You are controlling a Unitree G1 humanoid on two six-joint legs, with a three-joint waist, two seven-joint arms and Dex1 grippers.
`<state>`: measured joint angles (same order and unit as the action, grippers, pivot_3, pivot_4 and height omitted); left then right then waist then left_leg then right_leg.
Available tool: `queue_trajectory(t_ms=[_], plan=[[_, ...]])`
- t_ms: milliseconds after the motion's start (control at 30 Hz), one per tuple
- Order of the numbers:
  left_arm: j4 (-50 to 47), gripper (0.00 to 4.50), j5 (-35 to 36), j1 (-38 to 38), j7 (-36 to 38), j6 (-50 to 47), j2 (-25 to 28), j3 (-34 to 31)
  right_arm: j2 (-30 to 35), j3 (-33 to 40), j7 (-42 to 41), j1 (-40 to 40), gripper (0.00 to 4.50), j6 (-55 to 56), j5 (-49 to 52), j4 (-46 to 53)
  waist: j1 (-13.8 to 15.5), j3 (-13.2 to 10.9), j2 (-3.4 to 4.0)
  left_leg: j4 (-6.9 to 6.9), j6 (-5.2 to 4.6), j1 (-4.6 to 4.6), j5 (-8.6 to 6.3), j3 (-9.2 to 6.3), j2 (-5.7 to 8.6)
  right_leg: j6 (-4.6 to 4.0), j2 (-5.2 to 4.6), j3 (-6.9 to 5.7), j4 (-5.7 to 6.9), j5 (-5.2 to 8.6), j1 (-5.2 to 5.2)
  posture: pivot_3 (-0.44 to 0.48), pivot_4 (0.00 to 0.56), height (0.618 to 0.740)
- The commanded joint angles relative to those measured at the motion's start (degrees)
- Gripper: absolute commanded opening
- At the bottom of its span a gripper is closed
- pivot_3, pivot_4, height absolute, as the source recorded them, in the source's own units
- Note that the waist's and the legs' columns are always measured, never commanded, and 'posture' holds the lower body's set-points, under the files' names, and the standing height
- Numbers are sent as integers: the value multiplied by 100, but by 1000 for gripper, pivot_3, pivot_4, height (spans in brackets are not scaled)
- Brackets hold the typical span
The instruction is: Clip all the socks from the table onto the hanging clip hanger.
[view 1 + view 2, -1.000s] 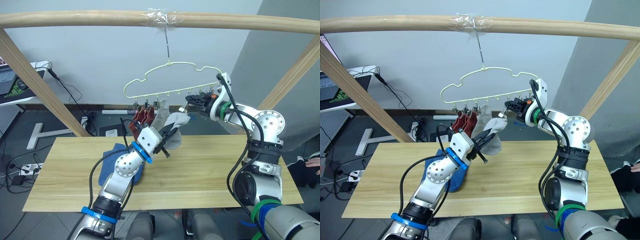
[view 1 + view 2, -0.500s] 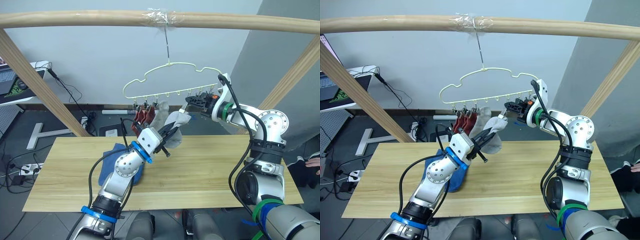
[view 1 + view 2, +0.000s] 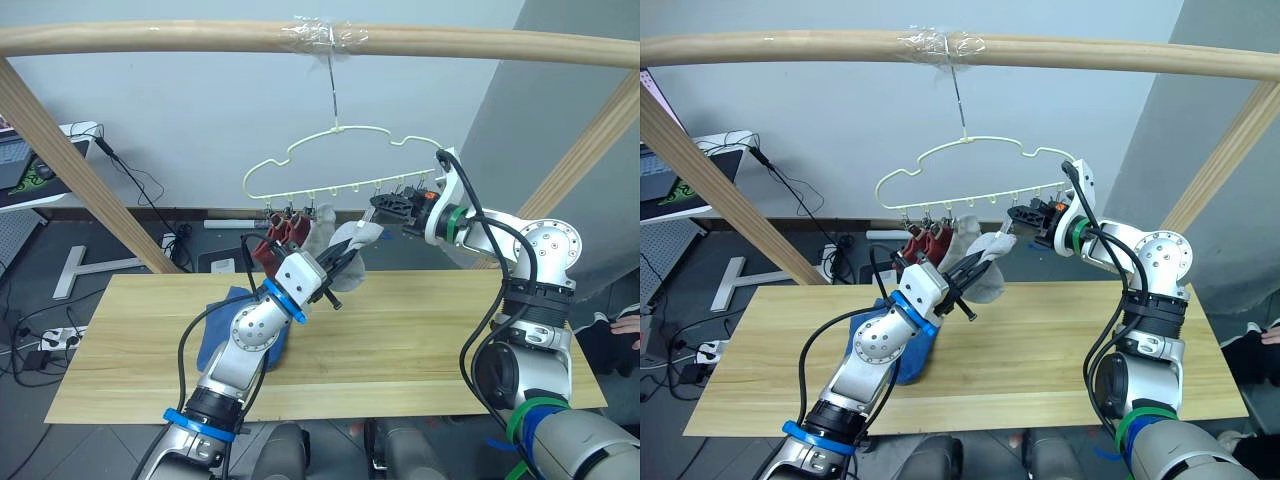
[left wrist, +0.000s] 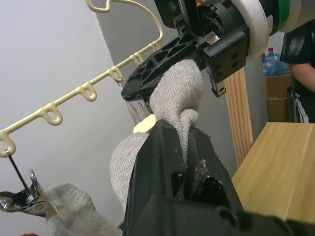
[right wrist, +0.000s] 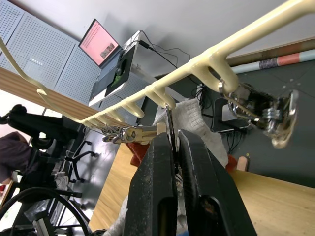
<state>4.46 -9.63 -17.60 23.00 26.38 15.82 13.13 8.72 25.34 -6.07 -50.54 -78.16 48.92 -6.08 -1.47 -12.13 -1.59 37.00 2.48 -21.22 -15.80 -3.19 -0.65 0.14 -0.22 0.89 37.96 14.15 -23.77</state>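
The surface (image 3: 420,340) of pale planks lies nearest, with a blue sock (image 3: 218,325) heaped at its 9 o'clock side, partly behind the left arm.

Above the blue sock, the left gripper (image 3: 343,262) is raised off the surface and pinches a grey sock (image 3: 352,250), its fingers pressed onto the fabric. In the left wrist view the grey sock (image 4: 172,105) bulges out above the black fingers (image 4: 162,162), and its upper end touches the right gripper's fingers.

At 2 o'clock from the left gripper, the right gripper (image 3: 376,207) reaches in toward the hanger's clips. In the right wrist view its two fingers (image 5: 160,191) stand almost together around a thin clip wire (image 5: 169,129), with grey fabric just behind them.

Farther back hangs the hanger (image 3: 340,165), pale yellow wire with a wavy top, its hook taped to a wooden bar (image 3: 150,38). At the hanger's 8 o'clock end, two red socks (image 3: 277,235) hang side by side from clips, and another grey sock (image 3: 322,225) hangs just beside them at 3 o'clock. The clips toward the hanger's 3 o'clock end are bare.
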Motion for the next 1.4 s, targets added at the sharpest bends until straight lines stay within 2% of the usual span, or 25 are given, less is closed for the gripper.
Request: queue_trajectory(t_ms=[33, 200, 333, 567, 667, 733, 833, 1000, 1067, 1167, 1333, 1400], plan=[[-179, 0, 25, -41, -39, 101, 2, -27, 2, 191, 88, 26, 1184, 60, 70, -10, -1, 0, 0, 0, 0, 0, 0, 0, 0, 0, 0, 0, 0, 0, 0, -14, 190, 740], [-122, 0, 63, -63, 20, 72, -16, 12, 12, 295, 50, 35, 3108, 34, 209, 82, -14, 0, 0, 5, -1, -43, 1, 1, -1, -1, 1, 2, 9, -1, -43, -20, 191, 740], [12, 0, 122, -127, 55, -50, -93, 33, 76, 357, -35, 70, 4457, 88, 307, 272, -17, -1, 1, 4, -1, -58, 1, 1, -5, -2, 0, -2, 8, -2, -55, -24, 193, 740], [450, 0, 172, -355, 48, -246, -241, -1, 253, 324, -82, 303, 4457, 61, 551, 806, -21, -1, 2, 5, -1, -61, 0, 1, -2, -1, 0, -4, 5, -2, -56, -29, 194, 740], [631, 0, 485, -454, 141, -479, -380, -95, 620, -213, -433, 675, 4457, 538, 209, 1385, -18, -1, 2, 4, -1, -60, 0, 0, -3, -1, 0, -4, 6, -2, -56, -37, 194, 740], [698, 610, 675, -506, 252, -650, -423, -136, 893, -670, -662, 979, 4500, 1164, -227, 1800, -27, -2, 3, 4, -1, -62, 0, -3, -2, 0, 1, -8, 3, -1, -55, -42, 193, 740], [638, 1460, 952, -489, 392, -918, -465, -213, 974, -990, -766, 1355, 4500, 1748, -569, 2075, -51, -2, 3, 6, -1, -62, 0, 1, 1, 1, 4, -5, 2, -1, -56, -47, 192, 740], [417, 2968, 972, -320, 499, -1017, -263, -316, 1198, -1913, -1013, 2144, 4500, 3057, -1646, 2544, -65, -2, 3, 5, -1, -56, 0, -1, -6, 2, 12, -5, 6, 0, -55, -44, 191, 740], [243, 3626, 990, -175, 534, -1086, -138, -377, 1223, -2318, -1034, 2421, 4500, 3686, -2170, 2671, -72, -2, 3, 5, -1, -53, 1, 1, -6, 2, 15, -4, 7, 0, -55, -44, 191, 740], [-71, 4483, 1135, 11, 639, -1327, 27, -469, 1039, -2544, -909, 2650, 4500, 4159, -2539, 2755, -70, -2, 3, 6, 0, -52, 1, 4, -8, 2, 15, -1, 7, 0, -56, -32, 190, 740], [-583, 4483, 1335, 224, 742, -1690, 276, -667, 773, -2711, -756, 2923, 4500, 4681, -2974, 2827, -34, -2, 3, 11, 1, -53, 2, 0, -6, 2, 12, -2, 6, 0, -54, -17, 187, 740], [-871, 4500, 1463, 320, 720, -1945, 397, -873, 715, -2819, -676, 2954, 4106, 5012, -3282, 2717, -31, -2, 3, 14, 1, -53, 2, 1, -4, 2, 10, -2, 6, 0, -54, -13, 183, 740]])
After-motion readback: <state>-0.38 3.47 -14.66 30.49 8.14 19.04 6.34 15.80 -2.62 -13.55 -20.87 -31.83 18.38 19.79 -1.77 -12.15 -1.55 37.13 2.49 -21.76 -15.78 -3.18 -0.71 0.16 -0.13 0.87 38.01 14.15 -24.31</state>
